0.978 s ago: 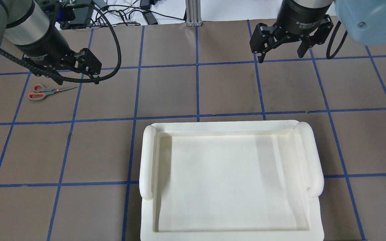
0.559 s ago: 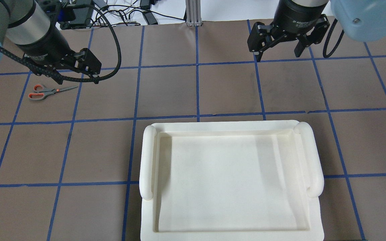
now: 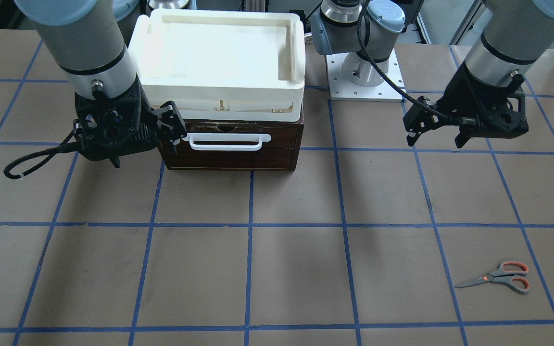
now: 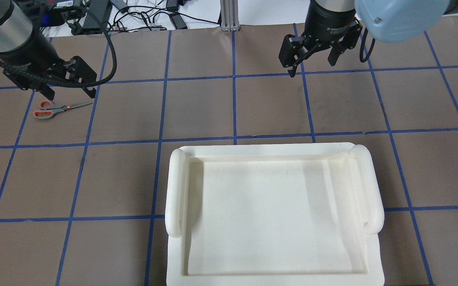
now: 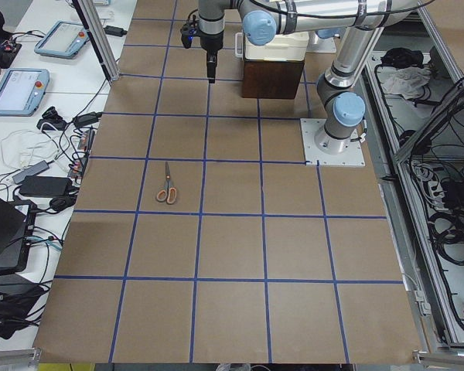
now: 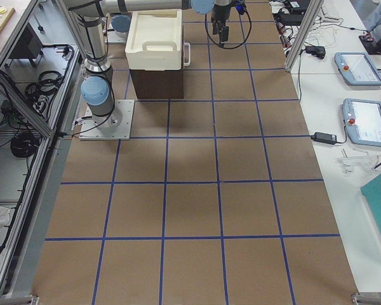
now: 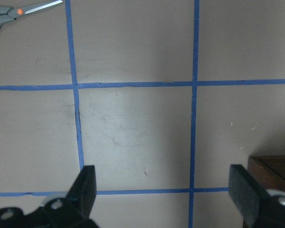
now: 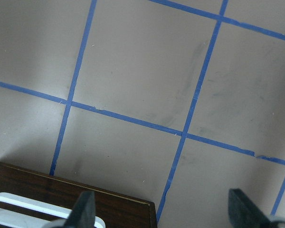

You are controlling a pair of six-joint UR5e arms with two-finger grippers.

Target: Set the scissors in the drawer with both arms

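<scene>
The scissors lie flat on the brown table at the far left, blades closed; they also show in the front view and at the top left of the left wrist view. My left gripper is open and empty, hovering just beyond the scissors, and shows in the front view too. The dark brown drawer is closed, its white bar handle facing the table's open side. My right gripper is open and empty, high above the table beyond the drawer box; it also shows in the overhead view.
A cream plastic tray sits on top of the drawer box and hides it in the overhead view. Blue tape lines grid the table. Cables and power bricks lie past the far edge. The left arm's base plate is beside the box.
My left gripper has moved left, closer to over the scissors. My right gripper has moved left and a little farther away. Scissors and tray have not moved.
</scene>
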